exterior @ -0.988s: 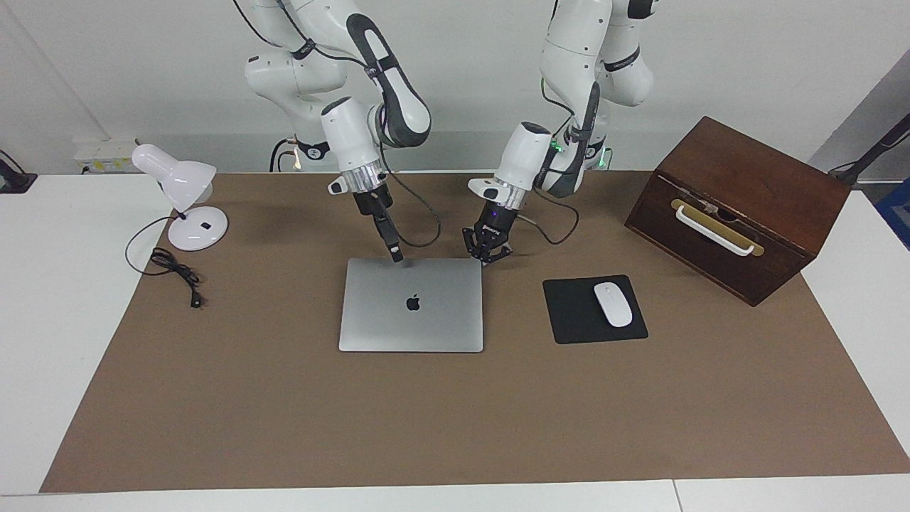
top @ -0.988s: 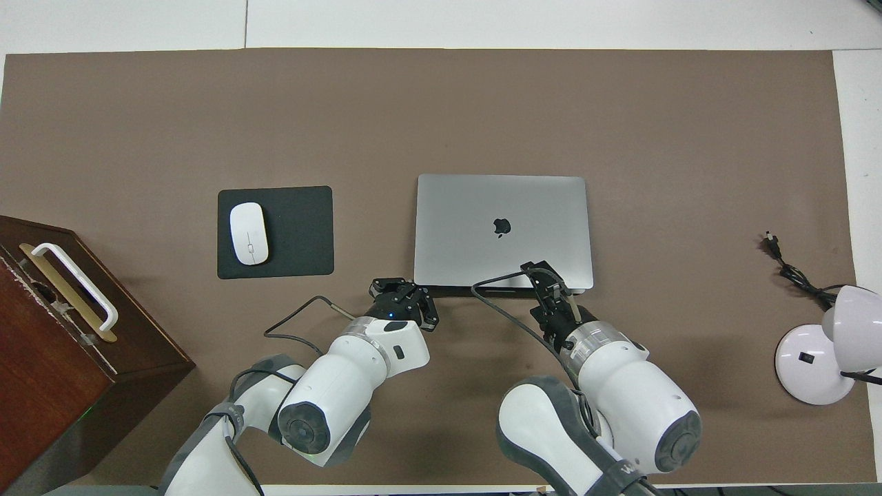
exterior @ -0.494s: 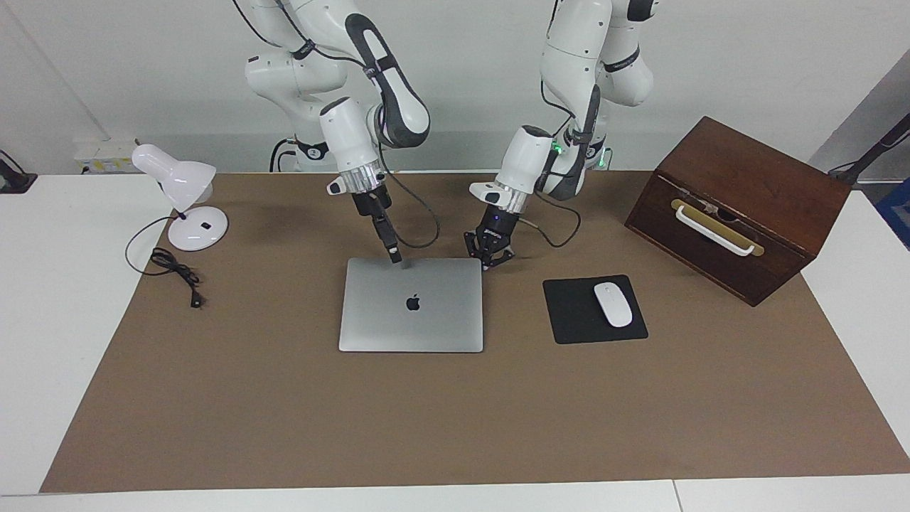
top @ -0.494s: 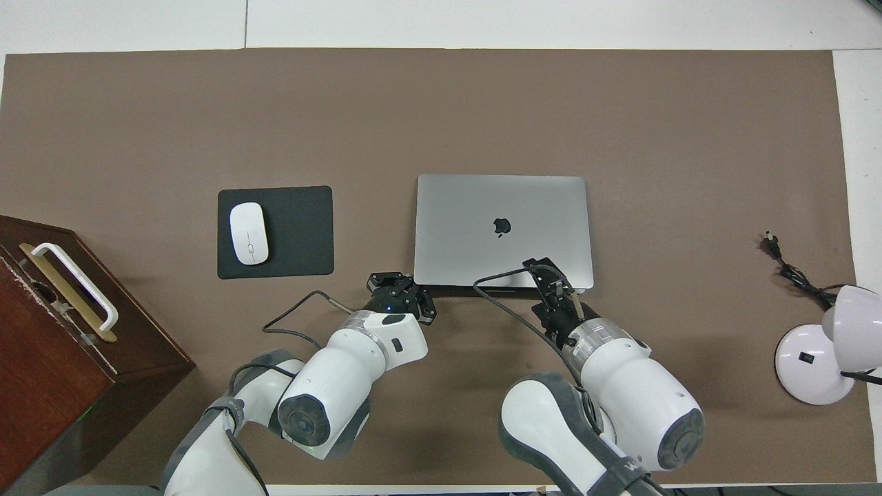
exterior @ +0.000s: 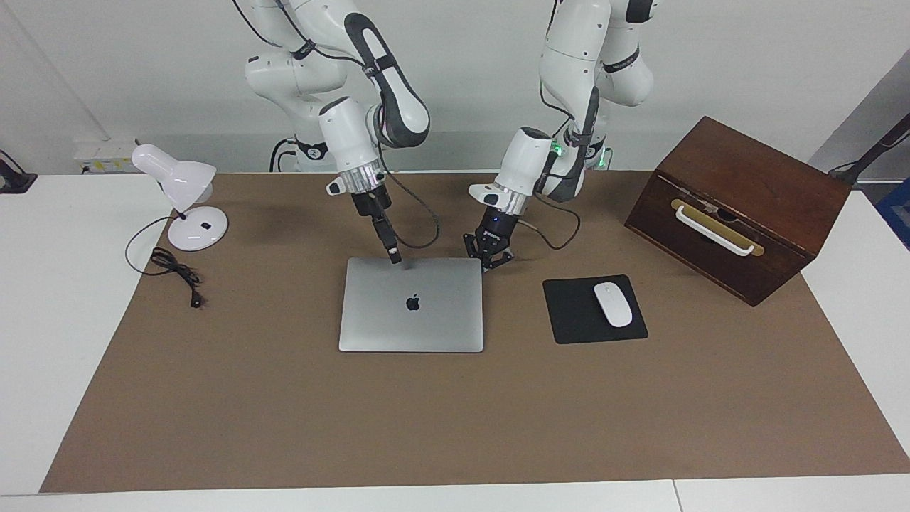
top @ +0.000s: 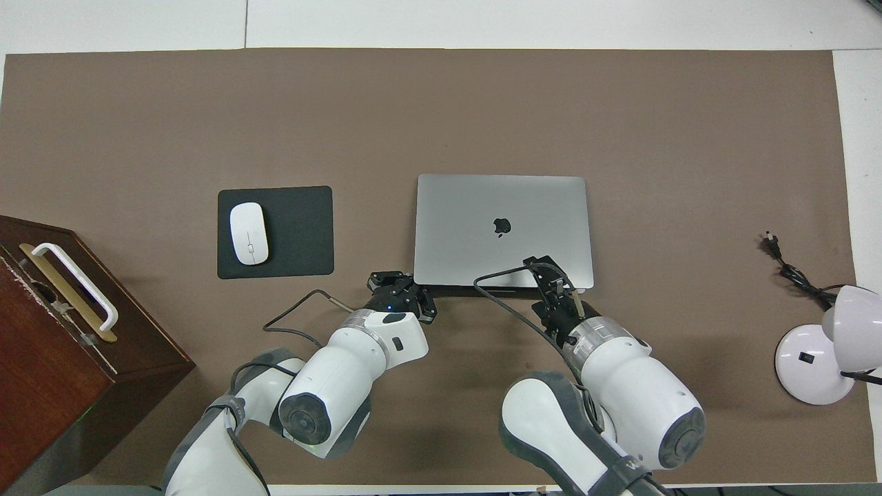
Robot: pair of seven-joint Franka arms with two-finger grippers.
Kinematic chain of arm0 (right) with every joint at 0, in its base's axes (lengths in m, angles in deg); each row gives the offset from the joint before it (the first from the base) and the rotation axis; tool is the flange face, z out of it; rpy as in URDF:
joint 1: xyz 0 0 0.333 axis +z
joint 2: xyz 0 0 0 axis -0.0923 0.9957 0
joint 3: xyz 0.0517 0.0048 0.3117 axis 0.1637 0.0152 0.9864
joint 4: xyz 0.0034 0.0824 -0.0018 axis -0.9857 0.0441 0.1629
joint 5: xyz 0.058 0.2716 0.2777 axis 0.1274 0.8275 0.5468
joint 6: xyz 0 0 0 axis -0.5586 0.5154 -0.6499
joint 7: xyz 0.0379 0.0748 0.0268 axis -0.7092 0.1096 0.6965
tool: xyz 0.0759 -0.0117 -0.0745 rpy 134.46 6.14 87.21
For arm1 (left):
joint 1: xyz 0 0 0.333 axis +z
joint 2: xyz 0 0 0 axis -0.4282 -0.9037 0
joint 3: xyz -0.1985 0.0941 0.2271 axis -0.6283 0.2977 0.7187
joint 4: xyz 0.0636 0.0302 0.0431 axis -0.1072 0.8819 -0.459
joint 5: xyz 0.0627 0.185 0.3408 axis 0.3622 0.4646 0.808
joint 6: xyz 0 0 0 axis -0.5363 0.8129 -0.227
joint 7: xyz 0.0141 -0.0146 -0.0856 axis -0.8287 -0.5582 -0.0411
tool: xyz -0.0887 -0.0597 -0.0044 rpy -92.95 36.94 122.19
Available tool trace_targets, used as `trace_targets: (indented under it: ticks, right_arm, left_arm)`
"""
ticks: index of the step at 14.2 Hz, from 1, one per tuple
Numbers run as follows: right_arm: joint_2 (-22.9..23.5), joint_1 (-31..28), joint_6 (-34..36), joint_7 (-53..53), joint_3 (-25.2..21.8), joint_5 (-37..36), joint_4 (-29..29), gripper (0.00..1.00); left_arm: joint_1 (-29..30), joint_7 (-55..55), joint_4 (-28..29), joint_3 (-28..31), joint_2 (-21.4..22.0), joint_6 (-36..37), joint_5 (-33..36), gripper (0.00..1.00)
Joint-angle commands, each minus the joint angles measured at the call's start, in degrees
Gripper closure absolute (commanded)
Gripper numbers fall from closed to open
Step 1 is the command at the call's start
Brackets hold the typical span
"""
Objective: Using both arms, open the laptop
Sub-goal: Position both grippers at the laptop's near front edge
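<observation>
The silver-grey laptop (exterior: pixel 411 306) lies closed on the brown mat, apple logo up; it also shows in the overhead view (top: pixel 503 220). My right gripper (exterior: pixel 394 257) points down with its tip on or just above the lid at the edge nearest the robots (top: pixel 546 267). My left gripper (exterior: pixel 489 259) is open and low over the mat, just off the laptop's near corner toward the left arm's end (top: pixel 398 284). It holds nothing. I cannot tell whether it touches the laptop.
A black mouse pad (exterior: pixel 579 323) with a white mouse (exterior: pixel 612 304) lies beside the laptop toward the left arm's end. A brown wooden box (exterior: pixel 739 206) with a white handle stands past it. A white desk lamp (exterior: pixel 186 206) and its cord (exterior: pixel 174 274) are at the right arm's end.
My left gripper has edged a little closer to the laptop's near corner. My right gripper has barely moved. The laptop stays closed.
</observation>
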Motion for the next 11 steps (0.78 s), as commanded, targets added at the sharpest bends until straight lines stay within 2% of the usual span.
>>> trace_targets:
  ticks: [1, 11]
  right_arm:
    - [-0.5, -0.5, 1.6, 3.1, -0.2, 2.0, -0.7, 0.0]
    - [0.8, -0.5, 3.1, 4.3, -2.8, 2.0, -3.5, 0.0]
  left_arm:
    - [0.2, 3.1, -1.3, 0.9, -1.8, -1.1, -1.0, 1.0]
    - [0.2, 4.6, -1.3, 1.0, -2.0, -1.1, -1.0, 1.0]
